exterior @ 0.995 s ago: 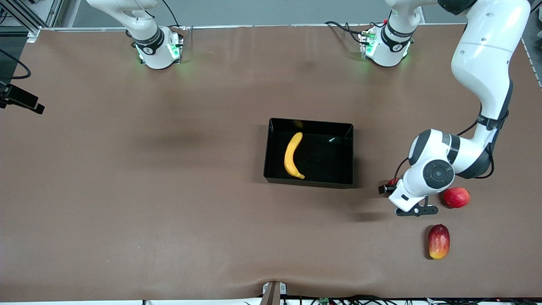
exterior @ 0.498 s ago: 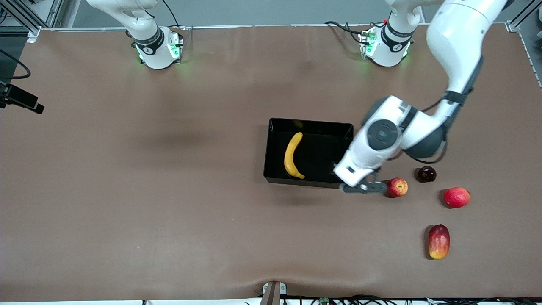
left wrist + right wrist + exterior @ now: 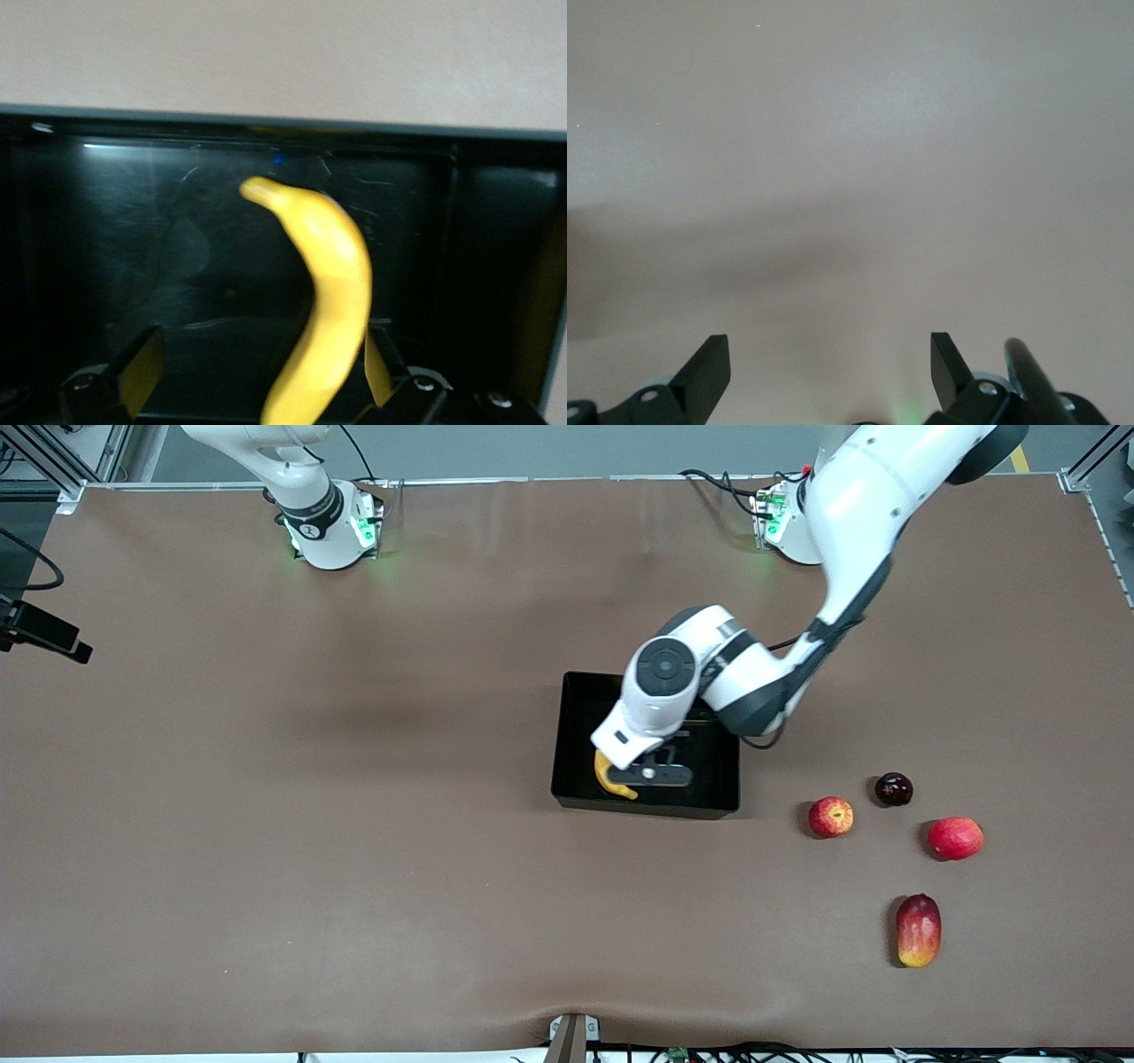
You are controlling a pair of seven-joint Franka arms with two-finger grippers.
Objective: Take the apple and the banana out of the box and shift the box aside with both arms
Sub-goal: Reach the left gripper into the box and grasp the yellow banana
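Observation:
The black box (image 3: 567, 735) sits mid-table with the yellow banana (image 3: 605, 776) lying inside it. My left gripper (image 3: 651, 775) hangs over the box, open, its fingers straddling the banana's lower part. In the left wrist view the banana (image 3: 330, 292) curves up across the box floor (image 3: 106, 230) between the spread fingers of the left gripper (image 3: 261, 354), closer to one finger. The red apple with yellow patches (image 3: 830, 817) rests on the table toward the left arm's end, beside the box. My right gripper (image 3: 830, 350) is open over bare table; the right arm waits near its base (image 3: 328, 522).
A small dark purple fruit (image 3: 893, 789), a round red fruit (image 3: 955, 838) and an oblong red-yellow mango (image 3: 918, 930) lie near the apple at the left arm's end. The mango is nearest the front camera. My right gripper juts in at the right arm's end.
The left arm swung from above the apple and dark fruit across to the box and now hangs over the banana, still open. The apple and dark fruit are uncovered. The fruits have not moved.

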